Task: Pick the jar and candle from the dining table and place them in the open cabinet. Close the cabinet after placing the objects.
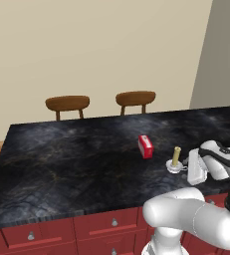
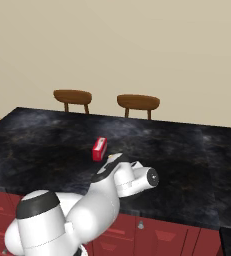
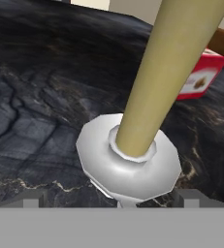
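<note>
The candle, a pale yellow-tan stick in a small round white saucer, stands upright near the front right of the dining table's black marbled top. My gripper is low over the top just right of it, open, with nothing held. In the hand view the candle rises very close ahead. Its saucer sits between my gripper's two spread fingertips, and I cannot tell whether they touch it. In the right base view my arm hides the candle. The jar and the cabinet are out of view.
A small red box lies on the top just beyond the candle. Two wooden chairs stand behind the table's far edge. Red drawer fronts with silver knobs run along the near side.
</note>
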Robot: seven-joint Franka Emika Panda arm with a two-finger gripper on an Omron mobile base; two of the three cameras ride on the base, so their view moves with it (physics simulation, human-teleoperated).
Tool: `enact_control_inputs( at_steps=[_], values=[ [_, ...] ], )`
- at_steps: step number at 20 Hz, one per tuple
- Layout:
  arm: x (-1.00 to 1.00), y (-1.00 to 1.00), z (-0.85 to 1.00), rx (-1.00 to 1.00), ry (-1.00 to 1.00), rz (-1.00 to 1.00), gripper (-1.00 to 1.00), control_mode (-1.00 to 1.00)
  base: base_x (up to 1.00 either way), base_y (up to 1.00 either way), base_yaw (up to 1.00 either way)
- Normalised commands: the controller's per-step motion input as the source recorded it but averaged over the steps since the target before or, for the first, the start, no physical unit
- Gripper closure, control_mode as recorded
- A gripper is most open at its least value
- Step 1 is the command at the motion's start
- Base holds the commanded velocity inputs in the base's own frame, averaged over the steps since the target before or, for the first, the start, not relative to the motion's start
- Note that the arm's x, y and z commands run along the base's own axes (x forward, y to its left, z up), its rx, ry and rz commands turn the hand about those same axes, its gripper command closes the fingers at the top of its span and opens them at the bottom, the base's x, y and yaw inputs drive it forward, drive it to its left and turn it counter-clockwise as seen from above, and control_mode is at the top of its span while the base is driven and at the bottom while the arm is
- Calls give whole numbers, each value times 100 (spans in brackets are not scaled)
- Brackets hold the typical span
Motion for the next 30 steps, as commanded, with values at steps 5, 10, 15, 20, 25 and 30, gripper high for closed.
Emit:
enact_control_inputs(
  at_steps=[5,10,15,20,25,30],
  values=[
    [0,0,0,0,0,0,-100,-100,0,0,0],
    [0,-3,0,0,0,0,-100,-100,0,0,0],
    [0,-11,0,0,0,0,-100,-100,0,0,0],
    [6,-5,0,0,0,0,-100,-100,0,0,0],
    [5,0,0,0,0,0,-100,-100,0,0,0],
    [0,0,0,0,0,0,-100,-100,0,0,0]
  ],
)
